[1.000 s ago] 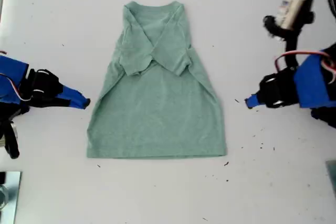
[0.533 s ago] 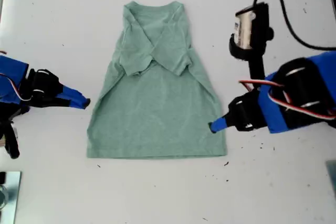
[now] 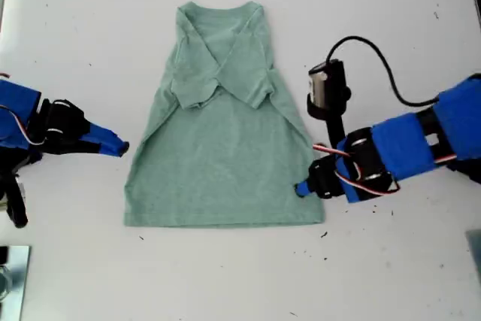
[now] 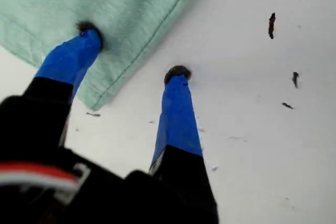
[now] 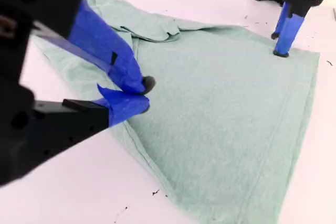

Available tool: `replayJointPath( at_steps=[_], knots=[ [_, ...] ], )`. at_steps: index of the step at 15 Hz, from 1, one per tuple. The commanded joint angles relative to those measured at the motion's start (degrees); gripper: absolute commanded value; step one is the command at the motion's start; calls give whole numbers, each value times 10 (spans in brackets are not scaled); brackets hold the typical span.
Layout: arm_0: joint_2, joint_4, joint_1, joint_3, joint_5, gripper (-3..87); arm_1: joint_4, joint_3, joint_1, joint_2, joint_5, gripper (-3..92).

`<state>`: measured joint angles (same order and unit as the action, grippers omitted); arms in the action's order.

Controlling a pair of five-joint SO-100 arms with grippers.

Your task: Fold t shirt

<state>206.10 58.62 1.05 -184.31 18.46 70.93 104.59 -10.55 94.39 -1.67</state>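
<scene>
The t shirt [image 3: 224, 133] lies flat mid-table [image 3: 391, 276], sleeves crossed. My first gripper [image 4: 134, 53] straddles its hem corner, jaws apart, one fingertip [image 4: 86, 29] on cloth. My second gripper [image 5: 142, 94] hovers beside the opposite edge, jaws nearly together, empty.

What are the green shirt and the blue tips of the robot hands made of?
The shirt looks like soft, matte knit cotton or a blend: heathered surface, stitched hems. The blue on the first hand looks like wrapped tape over black plastic fingers, judging by the second hand's loose flap.
</scene>
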Motion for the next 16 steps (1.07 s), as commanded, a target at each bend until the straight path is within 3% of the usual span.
replayJointPath(
  at_steps=[1,2,5,7,9,11,13,15,16],
  knots=[
    [4,2,10,-5,-6,-2,-47,7,2,-61,13,194],
    [4,2,10,-5,-6,-2,-85,20,4,-85,21,88],
    [4,3,13,-5,-9,-2,-169,91,-8,-67,14,-7],
    [4,3,12,-6,-10,-2,-142,118,-11,-10,-4,-8],
    [4,3,11,-6,-10,-2,-74,114,-12,53,-5,-8],
    [4,3,11,-6,-10,-2,54,58,-14,120,0,-8],
    [4,3,11,-6,-9,-2,197,-93,-18,117,28,-8],
    [4,3,8,-4,-7,-2,281,-287,-15,26,69,-8],
    [4,3,8,-3,-7,-2,280,-365,-10,-27,95,-8]
  ],
)
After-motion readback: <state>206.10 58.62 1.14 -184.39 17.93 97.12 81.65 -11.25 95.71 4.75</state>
